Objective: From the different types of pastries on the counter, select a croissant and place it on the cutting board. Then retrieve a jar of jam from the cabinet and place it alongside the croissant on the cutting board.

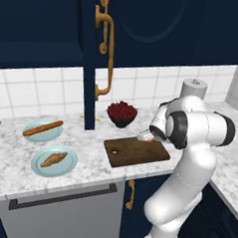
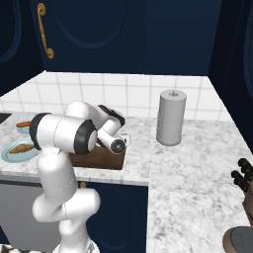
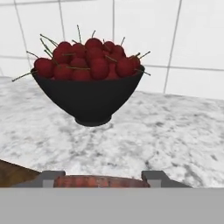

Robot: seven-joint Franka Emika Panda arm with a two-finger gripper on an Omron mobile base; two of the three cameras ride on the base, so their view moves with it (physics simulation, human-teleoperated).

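**A:** What have you got in hand?

**Me:** My two-finger gripper (image 3: 99, 180) is clamped on the small orange-red jar of jam (image 3: 99, 181); in the hand view its reddish body sits between my dark fingertips (image 3: 154, 177). It hangs low over the far right corner of the dark brown rectangular wooden cutting board (image 1: 134, 154), just in front of the black bowl of red cherries (image 3: 89, 78).

**A:** And the pastry?

**Me:** The small golden-brown crescent croissant (image 1: 53, 159) lies on a pale blue plate (image 1: 68, 169) on the white-grey marbled counter (image 1: 18, 169), well apart from the board. So that step looks undone to me.

**A:** How will the jar handle?

**Me:** I judge it rigid, smooth and a bit slippery, light for its size, breakable if dropped. Holding it across the body, as now, seems right; I'd set it down upright and gently.

**A:** Any label to read?

**Me:** None that I can make out; the jar is too small and half hidden.
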